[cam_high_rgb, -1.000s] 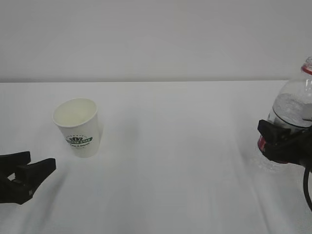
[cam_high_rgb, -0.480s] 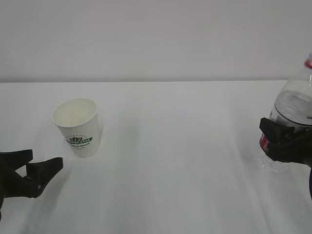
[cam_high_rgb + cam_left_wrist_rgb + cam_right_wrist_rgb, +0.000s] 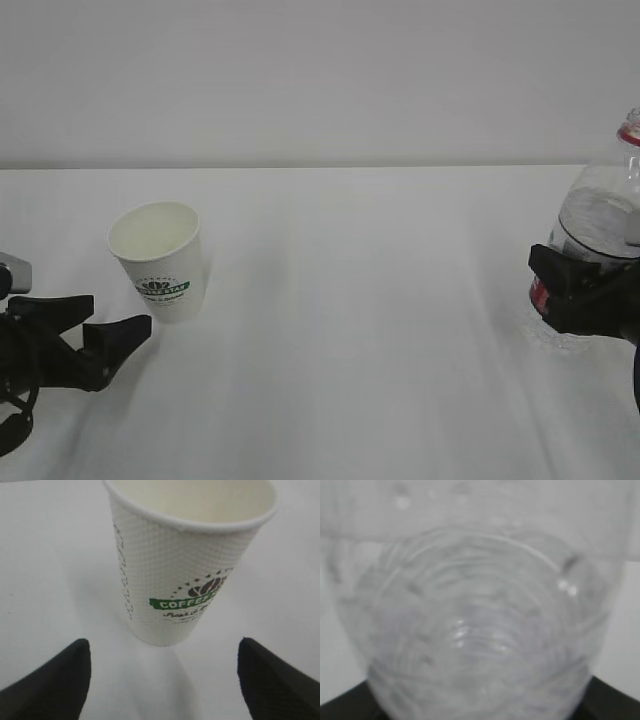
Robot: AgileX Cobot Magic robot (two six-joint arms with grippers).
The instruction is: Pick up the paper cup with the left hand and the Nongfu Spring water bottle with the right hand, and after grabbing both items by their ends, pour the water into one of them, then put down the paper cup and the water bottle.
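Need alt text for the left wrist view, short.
A small white dimpled paper cup with a green coffee logo stands upright and looks empty on a white table. The left gripper is open, its two black fingertips low in frame, short of the cup.

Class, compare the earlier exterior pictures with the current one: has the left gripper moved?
Yes. The left gripper has moved rightward, closer to the stationary paper cup, not yet touching it.

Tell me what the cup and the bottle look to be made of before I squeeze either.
The paper cup: likely paper, matte white, dimpled embossed wall, rolled rim, printed green logo. The Nongfu Spring water bottle: seemingly thin clear plastic, glossy, with ribbed rings and highlights in the right wrist view.
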